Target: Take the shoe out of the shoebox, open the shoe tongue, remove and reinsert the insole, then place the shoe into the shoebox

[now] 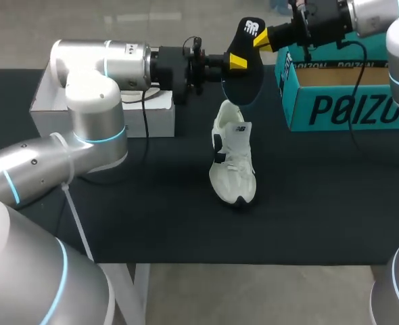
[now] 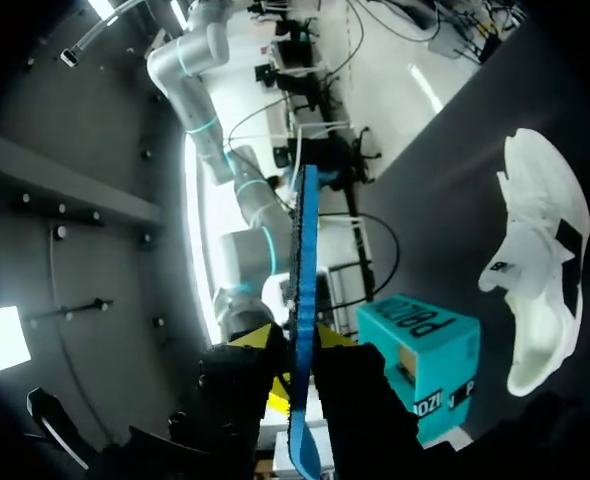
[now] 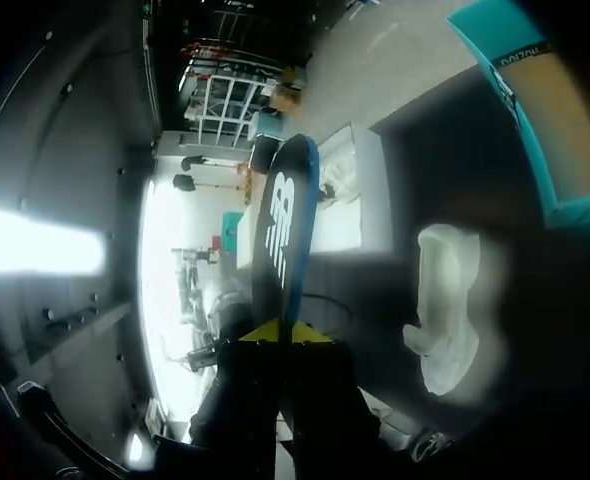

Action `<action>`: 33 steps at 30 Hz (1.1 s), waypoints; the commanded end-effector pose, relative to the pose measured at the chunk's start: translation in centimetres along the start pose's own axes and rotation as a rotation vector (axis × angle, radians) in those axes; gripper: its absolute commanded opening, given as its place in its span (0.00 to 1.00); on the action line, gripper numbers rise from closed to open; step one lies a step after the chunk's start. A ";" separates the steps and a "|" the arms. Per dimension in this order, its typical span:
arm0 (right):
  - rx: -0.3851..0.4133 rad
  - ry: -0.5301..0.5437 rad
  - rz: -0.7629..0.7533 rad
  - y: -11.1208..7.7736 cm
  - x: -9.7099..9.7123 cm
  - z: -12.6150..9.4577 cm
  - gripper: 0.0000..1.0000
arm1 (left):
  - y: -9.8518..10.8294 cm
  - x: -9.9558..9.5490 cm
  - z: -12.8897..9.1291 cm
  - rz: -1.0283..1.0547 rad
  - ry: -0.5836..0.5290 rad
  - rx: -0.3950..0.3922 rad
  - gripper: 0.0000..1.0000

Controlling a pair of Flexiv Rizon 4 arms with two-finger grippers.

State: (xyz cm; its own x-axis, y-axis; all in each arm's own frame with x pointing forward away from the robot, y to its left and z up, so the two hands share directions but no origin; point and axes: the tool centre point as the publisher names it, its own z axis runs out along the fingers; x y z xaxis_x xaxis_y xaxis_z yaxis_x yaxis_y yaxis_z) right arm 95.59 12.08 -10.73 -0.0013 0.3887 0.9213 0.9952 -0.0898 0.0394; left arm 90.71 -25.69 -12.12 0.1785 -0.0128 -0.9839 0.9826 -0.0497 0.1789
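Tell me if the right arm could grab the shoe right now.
Probably not yet: the right gripper is shut on the insole, which the left gripper also pinches. The shoe itself lies uncovered nearby.

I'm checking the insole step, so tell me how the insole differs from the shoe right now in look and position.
The insole is dark with a blue edge; the shoe is mostly white. The insole is thin and flat; the shoe is bulky. The insole is up in the air, clamped by both arms' jaws; the shoe lies on the table, untouched. Both are outside the shoebox.
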 end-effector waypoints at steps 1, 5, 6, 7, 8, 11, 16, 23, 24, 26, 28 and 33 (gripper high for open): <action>-0.001 -0.005 0.001 -0.1 0.1 0.1 0.00 | -0.6 -0.4 -0.1 -0.002 0.014 -0.011 0.00; -0.019 -0.004 0.004 -0.1 -0.1 -0.2 0.00 | -0.3 -0.2 -0.7 0.000 0.023 -0.014 0.00; -0.020 -0.004 0.004 -0.1 -0.1 -0.2 0.00 | -0.3 -0.2 -0.7 0.001 0.024 -0.016 0.00; -0.022 -0.004 0.005 -0.1 -0.1 -0.3 0.00 | -0.3 -0.2 -0.8 0.001 0.025 -0.017 0.00; -0.024 -0.004 0.005 -0.1 -0.1 -0.3 0.00 | -0.2 -0.2 -0.8 0.002 0.027 -0.017 0.00; -0.056 0.017 -0.012 0.1 0.1 -0.7 1.00 | -0.1 -0.1 -0.8 0.001 0.030 -0.018 0.00; -0.071 0.067 -0.052 -0.2 0.9 -1.6 1.00 | 0.1 0.0 -1.0 0.002 0.034 -0.021 0.00; -0.072 0.132 -0.090 -1.8 1.4 -3.6 1.00 | 0.7 0.0 -1.4 -0.004 0.035 -0.019 0.00; -0.071 0.148 -0.085 -2.2 1.4 -3.9 1.00 | 0.8 0.1 -1.4 -0.007 0.033 -0.017 0.00; -0.069 0.173 -0.089 -2.7 1.4 -4.3 1.00 | 1.0 0.2 -1.5 -0.012 0.031 -0.016 0.00; -0.071 0.172 -0.093 -3.4 1.3 -5.0 1.00 | 1.1 0.3 -1.7 -0.018 0.027 -0.014 0.00; -0.108 0.069 -0.142 -4.7 0.6 -7.4 1.00 | 1.2 0.4 -2.2 -0.013 0.044 -0.021 0.00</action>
State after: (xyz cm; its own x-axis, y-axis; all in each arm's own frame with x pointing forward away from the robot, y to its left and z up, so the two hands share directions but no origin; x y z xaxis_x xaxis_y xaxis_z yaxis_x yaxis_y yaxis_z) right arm 92.20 7.51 -8.29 -0.1516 0.2809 0.9477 0.9742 -0.1198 0.1914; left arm 91.99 -23.79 -12.35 0.1668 0.0254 -0.9857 0.9858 -0.0245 0.1662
